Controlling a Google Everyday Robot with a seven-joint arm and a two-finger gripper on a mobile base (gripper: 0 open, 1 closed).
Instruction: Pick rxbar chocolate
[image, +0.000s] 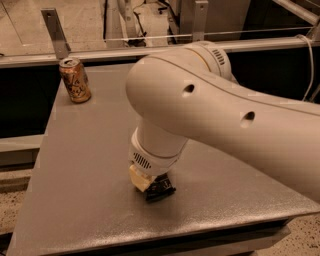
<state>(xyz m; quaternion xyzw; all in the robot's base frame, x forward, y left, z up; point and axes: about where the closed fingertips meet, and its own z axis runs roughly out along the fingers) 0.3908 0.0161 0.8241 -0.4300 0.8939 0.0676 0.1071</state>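
My gripper points straight down at the near middle of the grey table, at or just above its surface. Its wrist and the big white arm cover most of it. A small black piece with pale marks sticks out from under the gripper on its right side. It looks like one end of the rxbar chocolate; the rest of it is hidden by the gripper. The gripper touches it, but I cannot tell whether it holds it.
An orange can stands upright at the table's far left corner. A metal rail with posts runs behind the table. The table's front edge is close below the gripper.
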